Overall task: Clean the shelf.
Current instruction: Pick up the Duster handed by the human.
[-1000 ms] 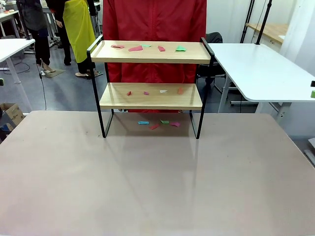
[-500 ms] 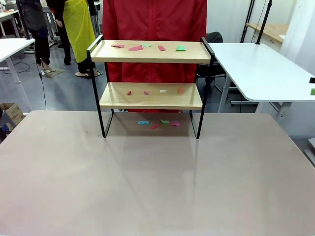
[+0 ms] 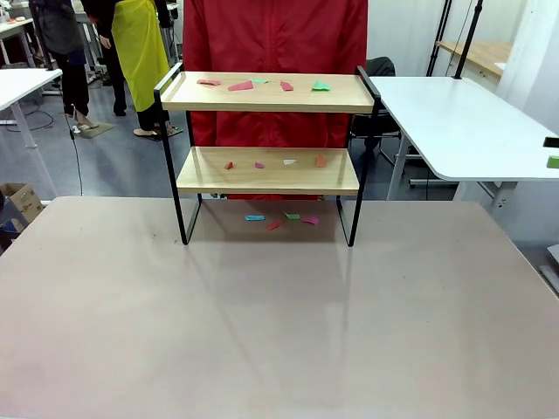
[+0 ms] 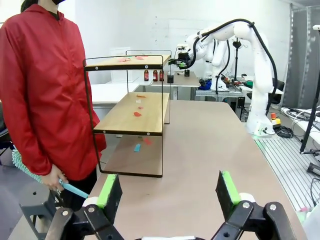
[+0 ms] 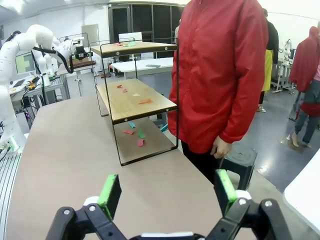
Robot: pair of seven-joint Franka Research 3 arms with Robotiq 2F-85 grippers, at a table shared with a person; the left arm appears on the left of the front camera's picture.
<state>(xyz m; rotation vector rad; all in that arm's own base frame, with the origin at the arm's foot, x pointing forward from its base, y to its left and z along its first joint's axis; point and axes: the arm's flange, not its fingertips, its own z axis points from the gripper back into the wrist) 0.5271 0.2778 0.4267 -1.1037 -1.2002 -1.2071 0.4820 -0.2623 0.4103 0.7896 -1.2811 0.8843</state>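
Shelf [image 3: 262, 101]: far middle of bench [image 3: 279, 314], paper scraps [image 3: 240, 85] on both boards and beneath it. My left hand [image 4: 167, 186], right hand [image 5: 167, 191]: fingers apart, empty, well off shelf. Best: clear top board first, then work downward.

No readable text, labels, brands or numbers on anything in view.
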